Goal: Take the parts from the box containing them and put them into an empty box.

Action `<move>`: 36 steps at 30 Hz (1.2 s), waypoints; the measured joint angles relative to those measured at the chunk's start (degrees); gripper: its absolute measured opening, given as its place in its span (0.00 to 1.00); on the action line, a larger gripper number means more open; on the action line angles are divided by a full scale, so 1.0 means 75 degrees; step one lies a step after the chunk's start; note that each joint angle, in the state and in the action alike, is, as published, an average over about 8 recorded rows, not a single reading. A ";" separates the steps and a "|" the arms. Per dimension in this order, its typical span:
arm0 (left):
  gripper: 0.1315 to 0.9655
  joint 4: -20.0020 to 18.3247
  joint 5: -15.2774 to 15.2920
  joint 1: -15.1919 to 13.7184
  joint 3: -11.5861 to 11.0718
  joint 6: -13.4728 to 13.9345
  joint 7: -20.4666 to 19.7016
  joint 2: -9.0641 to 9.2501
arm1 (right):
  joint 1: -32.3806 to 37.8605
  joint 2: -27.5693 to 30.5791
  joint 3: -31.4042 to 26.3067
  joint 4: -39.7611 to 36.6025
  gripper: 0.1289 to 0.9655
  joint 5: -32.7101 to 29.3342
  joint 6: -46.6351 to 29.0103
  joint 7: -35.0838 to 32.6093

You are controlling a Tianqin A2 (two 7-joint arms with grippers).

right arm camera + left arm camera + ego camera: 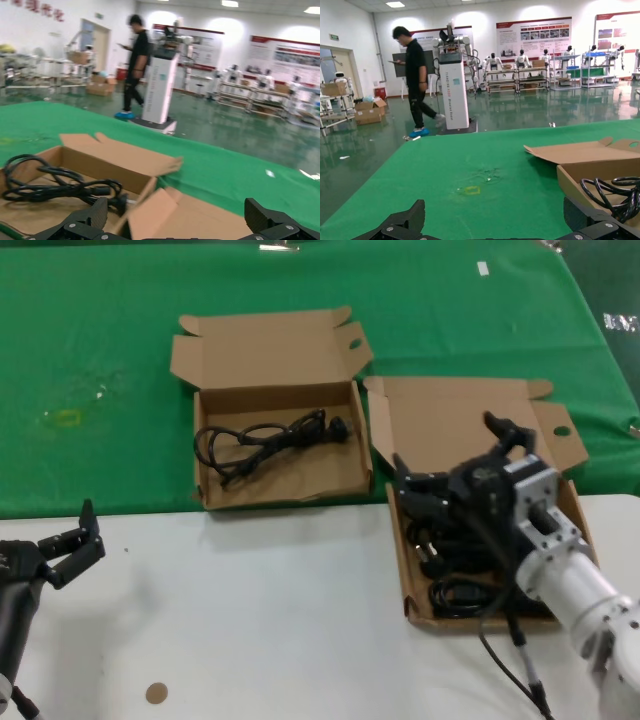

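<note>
The long thin black power cables with chunky plugs [455,565] lie piled in the longer shallow brown cardboard box with a round hole in its lid [420,610], at the counter's right edge, near the front. One similar black cable [268,439] already lies coiled in the squarer brown cardboard box with an oval slot in its lid [210,495], on the green cloth [100,360] toward the counter's back. By my judgement one transfer is done and several remain. The right gripper [455,465] hangs over the longer box, fingers spread, holding nothing. The left gripper [75,540] waits open at the front left corner.
</note>
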 joint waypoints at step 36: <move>1.00 0.0000 -0.0001 0.0000 0.0000 0.0000 0.0000 0.0000 | -0.1173 0.0115 0.0567 0.0929 1.00 0.0514 0.0767 0.0467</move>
